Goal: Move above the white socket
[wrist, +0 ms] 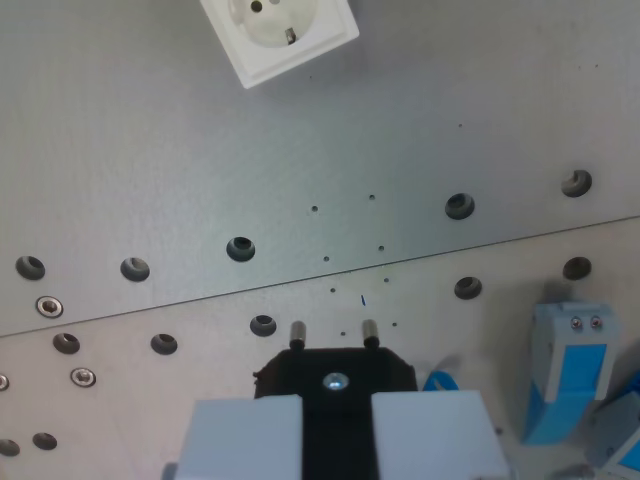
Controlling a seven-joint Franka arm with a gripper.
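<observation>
Pale blocky fingers (337,440) clamped on black two-pin plug (335,372), square white socket (281,33) well beyond.

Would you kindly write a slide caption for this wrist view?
Hand holding black plug over the metal plate, white socket at the top edge.

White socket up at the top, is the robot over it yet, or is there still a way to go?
Done: the hand is shut on the black plug, its two pins pointing ahead. In hand: carrying it over the grey metal plate. Left: the white socket sits at the top edge of the wrist view, partly cut off and a little to the wrist view's left, so the hand is not above it yet.
</observation>
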